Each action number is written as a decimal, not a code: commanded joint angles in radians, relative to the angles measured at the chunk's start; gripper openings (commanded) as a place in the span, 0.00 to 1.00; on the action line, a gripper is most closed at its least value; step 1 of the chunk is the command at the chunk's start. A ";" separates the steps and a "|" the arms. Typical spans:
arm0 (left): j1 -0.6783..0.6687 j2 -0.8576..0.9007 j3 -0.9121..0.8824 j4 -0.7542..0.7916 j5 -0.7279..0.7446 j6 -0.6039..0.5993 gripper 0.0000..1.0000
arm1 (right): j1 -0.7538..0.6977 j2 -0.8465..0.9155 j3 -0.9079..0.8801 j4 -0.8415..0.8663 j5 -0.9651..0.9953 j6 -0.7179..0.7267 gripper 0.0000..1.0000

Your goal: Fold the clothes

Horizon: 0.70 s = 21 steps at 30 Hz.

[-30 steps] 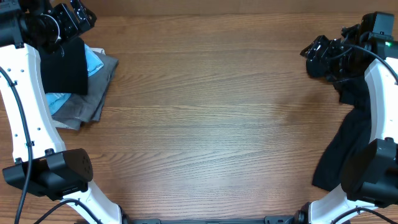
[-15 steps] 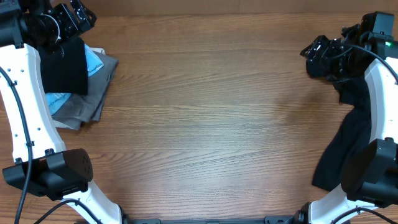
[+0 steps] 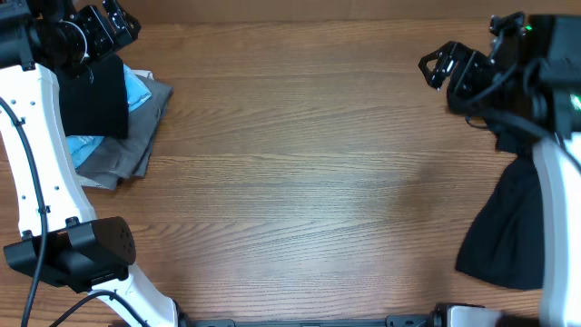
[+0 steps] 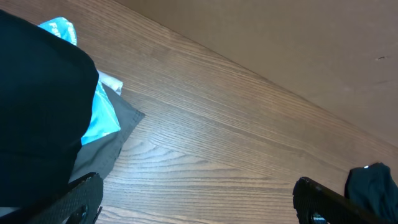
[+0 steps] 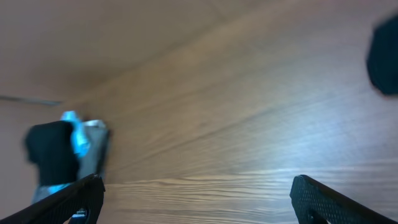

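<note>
L hand spread wide, empty; folded black garment below it, atop grey garment. R hand spread, empty; loose black garment below and to the right of it on tabletop.

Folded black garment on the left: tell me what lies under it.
Beneath the folded black garment a light blue packet sticks out, and under that a grey folded garment on the table. Their middle parts are covered; anything else between them is hidden.
</note>
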 commanded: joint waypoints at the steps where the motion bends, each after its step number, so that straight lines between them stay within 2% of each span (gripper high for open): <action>1: 0.000 -0.002 -0.002 0.000 -0.003 -0.003 1.00 | 0.041 -0.126 0.005 0.001 -0.002 -0.007 1.00; 16: 0.000 -0.002 -0.002 0.000 -0.003 -0.003 1.00 | 0.101 -0.687 0.005 0.001 0.035 -0.008 1.00; 21: 0.000 -0.002 -0.002 0.000 -0.003 -0.003 1.00 | 0.119 -0.834 0.005 -0.087 0.045 -0.076 1.00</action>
